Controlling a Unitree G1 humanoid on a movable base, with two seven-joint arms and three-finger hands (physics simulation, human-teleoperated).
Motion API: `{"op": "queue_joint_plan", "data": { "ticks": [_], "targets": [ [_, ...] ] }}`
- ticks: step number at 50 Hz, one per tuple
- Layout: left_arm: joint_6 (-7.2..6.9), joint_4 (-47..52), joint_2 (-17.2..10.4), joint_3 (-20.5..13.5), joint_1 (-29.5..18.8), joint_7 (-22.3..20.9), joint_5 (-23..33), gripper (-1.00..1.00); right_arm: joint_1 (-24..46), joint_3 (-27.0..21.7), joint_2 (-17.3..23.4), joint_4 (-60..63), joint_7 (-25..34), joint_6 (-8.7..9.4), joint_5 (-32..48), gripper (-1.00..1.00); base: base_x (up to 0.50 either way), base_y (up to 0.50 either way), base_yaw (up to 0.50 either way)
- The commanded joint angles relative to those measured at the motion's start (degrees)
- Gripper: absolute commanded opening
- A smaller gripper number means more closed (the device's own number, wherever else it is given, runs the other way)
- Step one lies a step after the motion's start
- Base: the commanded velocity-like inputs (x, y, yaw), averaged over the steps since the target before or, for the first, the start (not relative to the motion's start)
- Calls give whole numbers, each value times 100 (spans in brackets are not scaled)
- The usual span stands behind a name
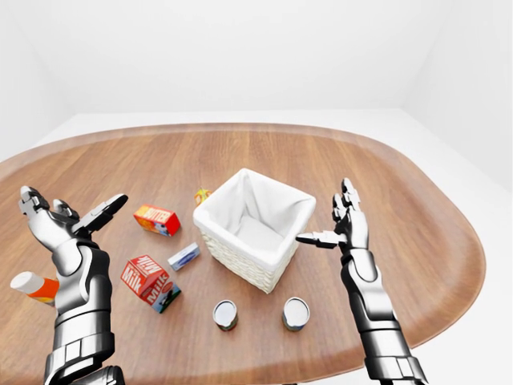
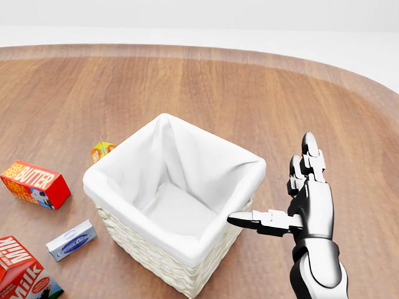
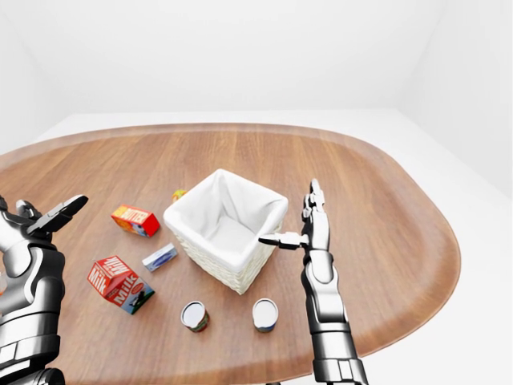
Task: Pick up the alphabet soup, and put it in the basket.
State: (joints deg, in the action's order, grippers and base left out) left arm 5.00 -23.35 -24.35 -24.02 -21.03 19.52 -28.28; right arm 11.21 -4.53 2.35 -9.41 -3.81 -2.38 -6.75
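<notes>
The alphabet soup (image 1: 296, 314) is a can with a blue label, standing on the wooden table below the basket in the left-eye view. A red-labelled can (image 1: 225, 314) stands to its left. Neither can shows in the head view. The wicker basket (image 2: 176, 244) has a white cloth lining and nothing inside. My right hand (image 2: 275, 190) is open beside the basket's right corner, fingers pointing up the picture and thumb reaching to the rim. It holds nothing and is well above the soup can in the picture. My left hand (image 1: 72, 206) is raised at far left, open and holding nothing.
Left of the basket lie a butter box (image 1: 156, 219), a milk carton (image 1: 150, 282), a small blue-and-white box (image 1: 183, 257) and a little yellow box (image 1: 202, 195). An orange bottle (image 1: 32, 285) lies behind my left arm. The table's rounded edge (image 1: 449, 297) curves round at right.
</notes>
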Motion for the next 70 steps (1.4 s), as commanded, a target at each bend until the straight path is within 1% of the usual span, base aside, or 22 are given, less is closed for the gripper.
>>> {"op": "queue_joint_plan", "data": {
  "ticks": [1,6,7,8,25,26,32,33,34,36,38,39,46,47,50,52,54,55,60,61,62,70],
  "targets": [
    [0,-115,3,9,-48,-11,16,100,-155,-12,-14,123,-18,-67,-33,100,13,-4,0],
    [0,-291,0,35,-113,-47,18,100,-145,-20,-4,158,-18,-27,-41,100,14,-3,0],
    [0,-365,-2,49,-137,-66,17,100,17,-170,28,-343,15,-232,-188,100,13,-3,0],
    [0,-375,-6,57,-139,-65,11,100,33,-169,40,-393,11,-259,-207,100,13,-3,0],
    [0,-92,-3,30,-17,-26,-13,100,78,-104,122,-306,-29,-262,-186,100,12,-3,0],
    [0,-83,-1,26,-13,-26,-12,100,136,-61,131,-474,320,-262,-271,100,0,0,0],
    [0,-145,4,28,-37,-37,6,100,173,-73,146,-201,77,-254,49,100,0,0,0],
    [0,-182,1,31,-51,-45,11,100,155,-92,169,-33,58,-112,61,100,0,0,0],
    [0,-242,-2,36,-72,-61,14,100,151,-94,177,28,67,-88,87,100,0,0,0],
    [0,-289,-7,49,-88,-60,11,100,169,-74,187,222,55,131,164,100,0,0,0],
    [0,-303,-9,53,-92,-56,10,100,170,-74,181,271,76,156,186,100,0,0,0],
    [0,-341,-12,57,-109,-60,10,100,147,-62,187,377,67,329,230,100,0,0,0],
    [0,-309,-24,60,-97,-35,2,100,218,-151,194,100,117,259,163,100,0,0,0],
    [0,-374,-23,62,-122,-36,17,100,290,-231,217,-90,149,62,69,100,0,0,0],
    [0,-508,-27,78,-172,-54,32,100,247,-240,270,-3,110,173,71,100,0,0,0],
    [0,-475,-36,84,-161,-30,21,100,237,-243,273,-5,171,151,11,100,0,0,0],
    [0,-363,-42,80,-118,3,10,100,271,-271,239,-146,239,48,-142,100,0,0,0],
    [0,-235,-47,69,-78,44,6,100,319,-274,248,-374,313,-129,-186,100,0,0,0],
    [0,-314,-31,59,-109,42,52,100,410,-220,296,-512,296,-111,-100,100,0,0,0],
    [0,-340,-29,60,-117,39,59,100,424,-218,301,-511,298,-81,-101,100,0,0,0],
    [0,-352,-33,62,-124,52,68,100,472,-197,341,-550,235,76,8,100,0,0,0],
    [0,-360,-36,64,-123,62,71,100,620,-191,342,-738,280,25,63,100,0,0,0]
  ]
}}
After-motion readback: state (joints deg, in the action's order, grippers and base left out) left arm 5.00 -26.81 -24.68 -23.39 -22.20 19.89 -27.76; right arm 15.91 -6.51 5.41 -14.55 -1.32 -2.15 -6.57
